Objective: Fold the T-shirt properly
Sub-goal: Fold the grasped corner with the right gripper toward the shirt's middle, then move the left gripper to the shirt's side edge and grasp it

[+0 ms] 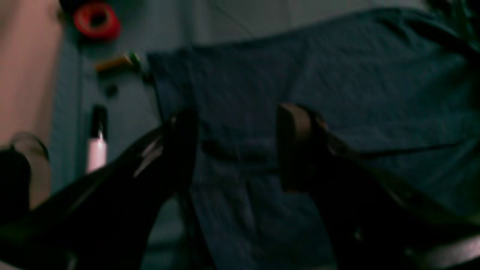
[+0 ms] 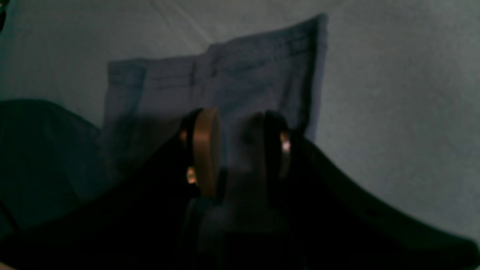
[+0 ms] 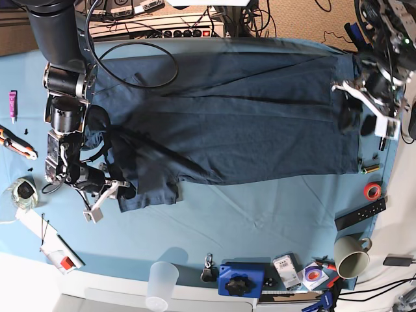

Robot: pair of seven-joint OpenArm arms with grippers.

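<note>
A sky-blue table cloth (image 3: 260,214) covers the work table, with a power strip (image 3: 185,32) and tangled cables at 12 o'clock, wood-toned floor (image 3: 305,19) toward 1 o'clock, and a pale mug (image 3: 351,257) at 4 o'clock.

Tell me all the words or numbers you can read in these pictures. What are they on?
None can be read.
T-shirt: plain, no print.
Small white packet near the table's front edge: has printing, too small to read.
Round sticker-like thing beside it: too small to read.
Black bar by the red tape roll: marks too small to read.
Both wrist views: too blurred.
</note>
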